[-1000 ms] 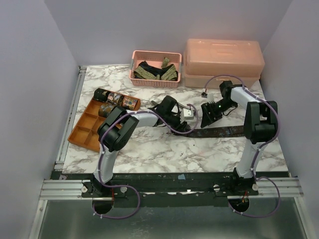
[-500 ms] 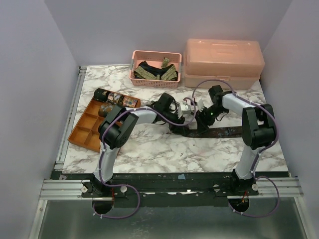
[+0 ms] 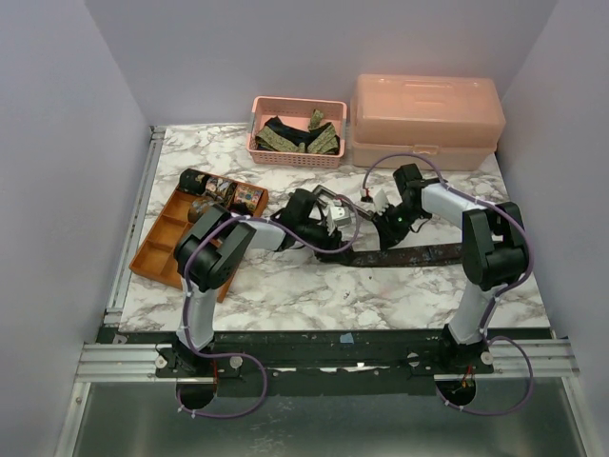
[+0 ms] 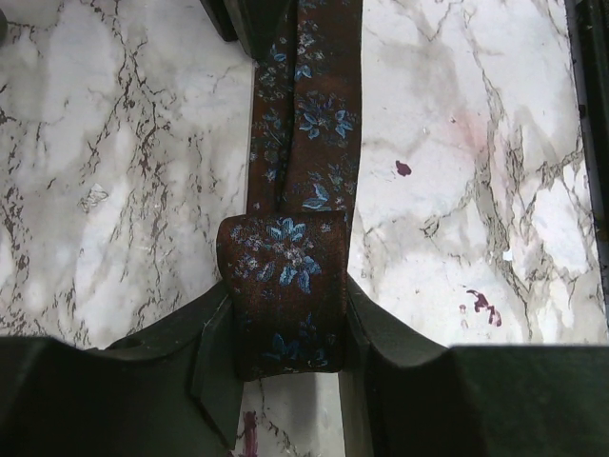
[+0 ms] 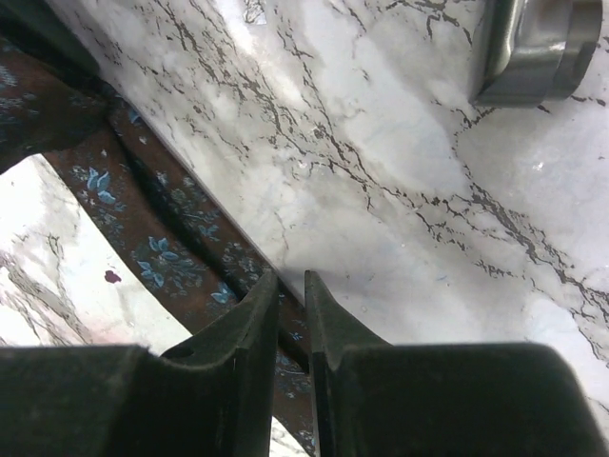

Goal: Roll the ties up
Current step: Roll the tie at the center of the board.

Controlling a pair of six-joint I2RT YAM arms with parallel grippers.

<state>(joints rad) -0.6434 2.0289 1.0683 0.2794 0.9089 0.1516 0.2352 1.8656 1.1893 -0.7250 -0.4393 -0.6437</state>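
You had the left jaws clamped on the coiled end of the dark brown, blue-flowered fabric necktie (image 4: 309, 124); the right jaws sat almost together over its strip, grip unclear

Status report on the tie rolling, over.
Left gripper shut on rolled end of brown tie. Right gripper nearly shut over its flat strip. Metal bar apart, nothing blocking.

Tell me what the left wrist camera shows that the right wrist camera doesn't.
Only the left wrist view shows the whole rolled end of the brown tie, clamped in the left gripper. Only the right wrist view clearly shows a grey metal bar; both show the right gripper, its fingers nearly together on the tie's edge. Both show the flat, blue-flowered strip of that tie lying on the marble table.
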